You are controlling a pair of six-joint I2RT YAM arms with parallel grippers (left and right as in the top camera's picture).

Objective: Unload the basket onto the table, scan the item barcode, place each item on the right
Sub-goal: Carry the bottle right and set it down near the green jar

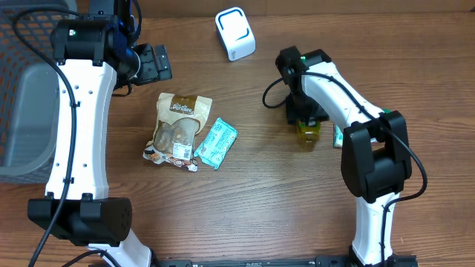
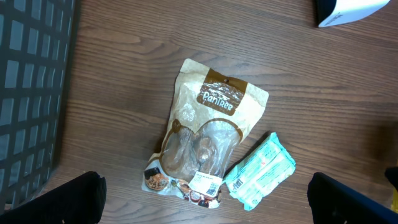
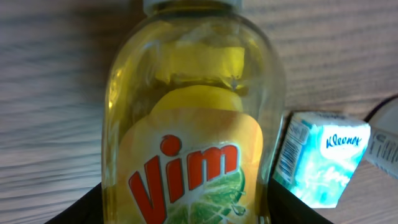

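We have the Vim bottle point(image 3: 193, 124) in the right gripper point(image 1: 305, 121); its jaws stand about half open, closed across the bottle's width, one dark finger against each flank. The bottle sits to the right of the white scanner point(image 1: 235, 33) and nearer the robot's base, low over the tabletop point(image 1: 260, 208), though we cannot tell whether it touches. Its long axis runs away from the right wrist, cap at the far end, label up toward the camera; no barcode shows on that face, and we judge the coming move sets the bottle down farther right, away from the scanner. The left arm is the nearer one. The left gripper point(image 1: 162, 64) hangs left of the scanner, spread wide and holding nothing. Yellow liquid fills the bottle nearly to the neck; the wire basket point(image 1: 22, 44) – far left of the scanner – shows no item in the part we see.
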